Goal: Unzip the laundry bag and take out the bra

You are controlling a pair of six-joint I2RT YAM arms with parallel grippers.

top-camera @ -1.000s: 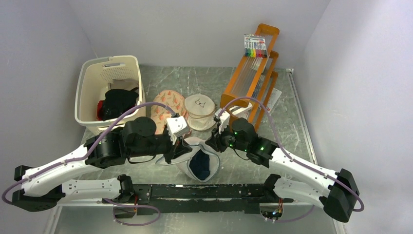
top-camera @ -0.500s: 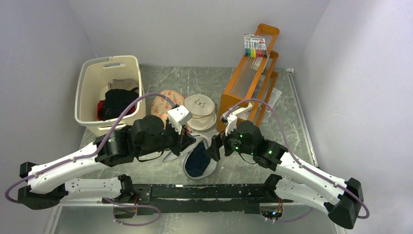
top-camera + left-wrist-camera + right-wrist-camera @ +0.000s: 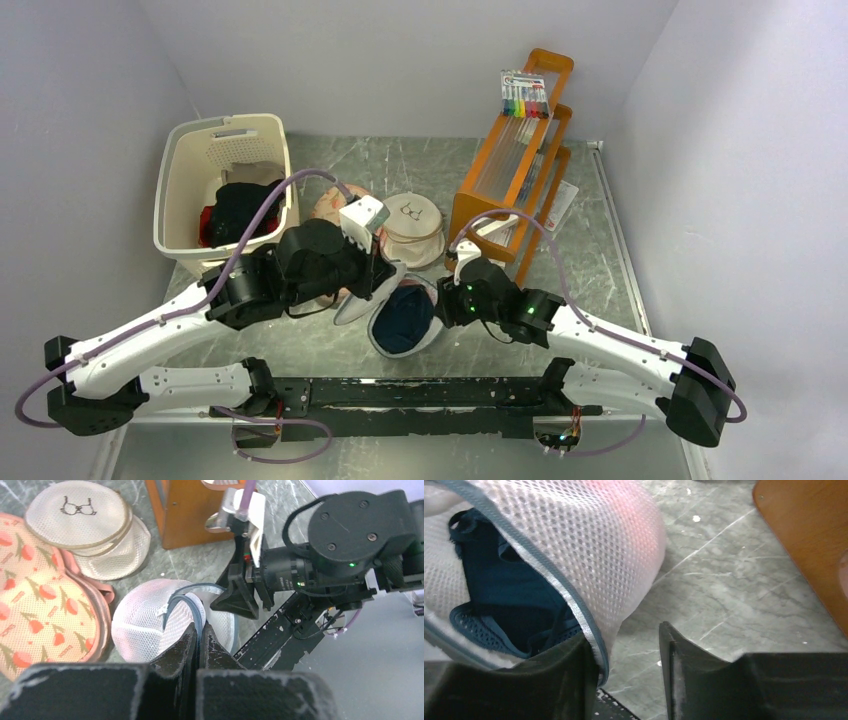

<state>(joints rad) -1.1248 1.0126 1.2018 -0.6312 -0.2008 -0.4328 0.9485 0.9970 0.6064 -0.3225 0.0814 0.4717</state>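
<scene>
Laundry bag: the white mesh laundry bag (image 3: 145, 625) lies on the bench (image 3: 400, 160) near its front edge, between the two arms. Its grey-lavender zipper rim gapes and its flap is lifted to the left.
Bra: a navy bra (image 3: 509, 600) sits inside the open bag, with lace edging and straps showing through the gap.
Left tool: the left tool (image 3: 199, 630) is pinched narrow on the grey rim at the bag's top, holding that edge up.
Right tool: the right tool (image 3: 624, 632) is at the bag's right side with its jaws partly apart. One finger is under the rim and the other is over bare bench. Whether it presses the mesh is hard to tell from here.
Peach bag: a peach patterned bag (image 3: 40, 605) lies just behind the laundry bag, to the left.
Beige bag: a round beige bag (image 3: 77, 515) with a small dark print lies beside the peach bag.
Rack: an orange rack (image 3: 515, 170) stands at the back right.
Basket: a cream laundry basket (image 3: 225, 135) at the back left holds dark clothes.
</scene>
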